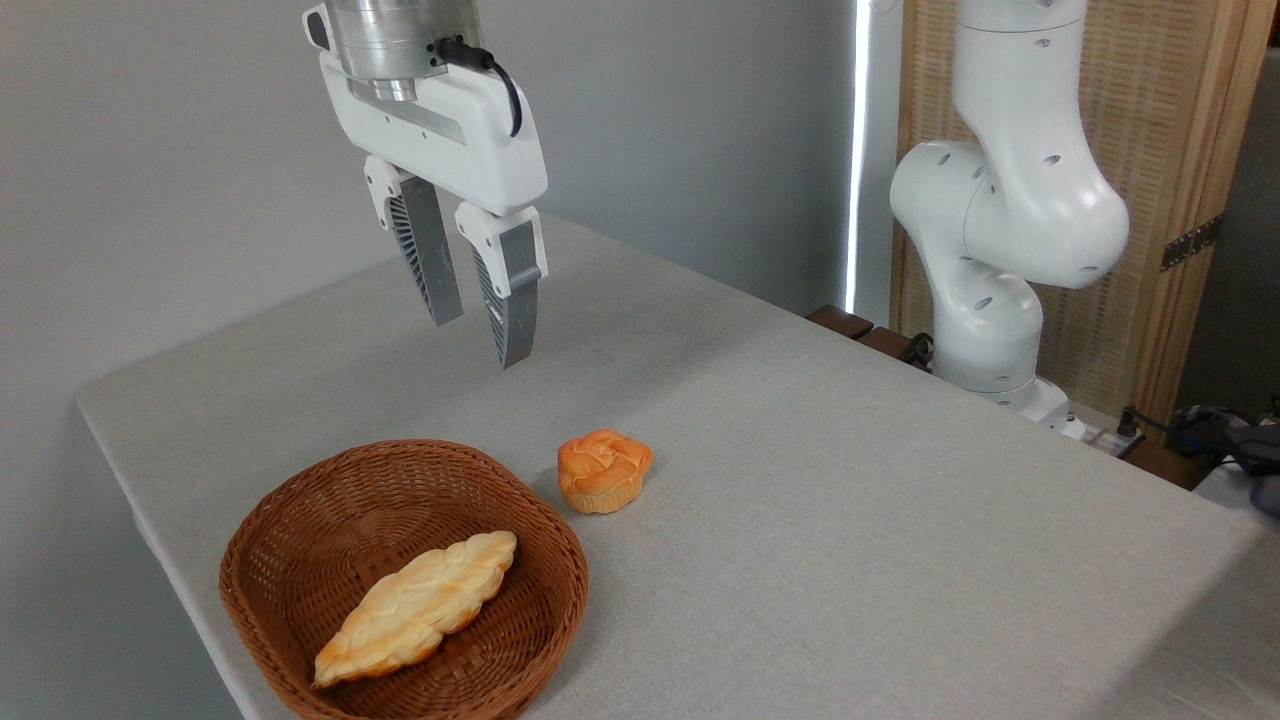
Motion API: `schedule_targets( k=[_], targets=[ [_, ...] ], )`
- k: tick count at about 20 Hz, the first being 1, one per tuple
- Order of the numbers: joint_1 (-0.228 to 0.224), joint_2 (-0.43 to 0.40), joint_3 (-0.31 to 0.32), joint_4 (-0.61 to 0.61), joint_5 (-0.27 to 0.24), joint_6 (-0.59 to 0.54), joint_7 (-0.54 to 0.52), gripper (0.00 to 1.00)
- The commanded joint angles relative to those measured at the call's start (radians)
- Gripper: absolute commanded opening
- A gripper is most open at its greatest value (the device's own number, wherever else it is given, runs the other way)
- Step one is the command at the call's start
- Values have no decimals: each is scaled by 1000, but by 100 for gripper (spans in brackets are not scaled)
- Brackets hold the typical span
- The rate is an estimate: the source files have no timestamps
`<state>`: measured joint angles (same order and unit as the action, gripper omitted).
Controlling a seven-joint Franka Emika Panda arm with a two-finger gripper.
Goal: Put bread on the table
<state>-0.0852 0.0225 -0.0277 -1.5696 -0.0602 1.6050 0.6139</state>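
1. Ok so from my remote seat, the bread (418,606) is lying inside the wicker basket (300,540), long and leaf-shaped, pale golden with a bumpy braided top. It runs diagonally, lower end toward the front rim and upper end toward the right side.
2. The basket sits near the front left corner of the table (850,520), which has a light grey cloth over it.
3. Just beside the basket's right rim there's a small orange bun (604,470) on the cloth. Looks apart from the wicker, but it's close.
4. My gripper (482,338) hangs in the air above the table, behind the basket and well clear of the bread. Fingers are spread with a visible gap and nothing between them.
5. The arm's white base (990,300) stands at the far right edge, with a wooden screen (1180,150) behind it.
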Motion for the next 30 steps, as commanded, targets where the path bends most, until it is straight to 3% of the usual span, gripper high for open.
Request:
schedule_targets(
  k=[1,25,30],
  targets=[
    [-1,-15,12,3,-25,-14,1,100],
    [-1,-21,14,3,-26,-10,-3,100],
    [-1,-21,14,-7,-26,33,-9,100]
  ],
)
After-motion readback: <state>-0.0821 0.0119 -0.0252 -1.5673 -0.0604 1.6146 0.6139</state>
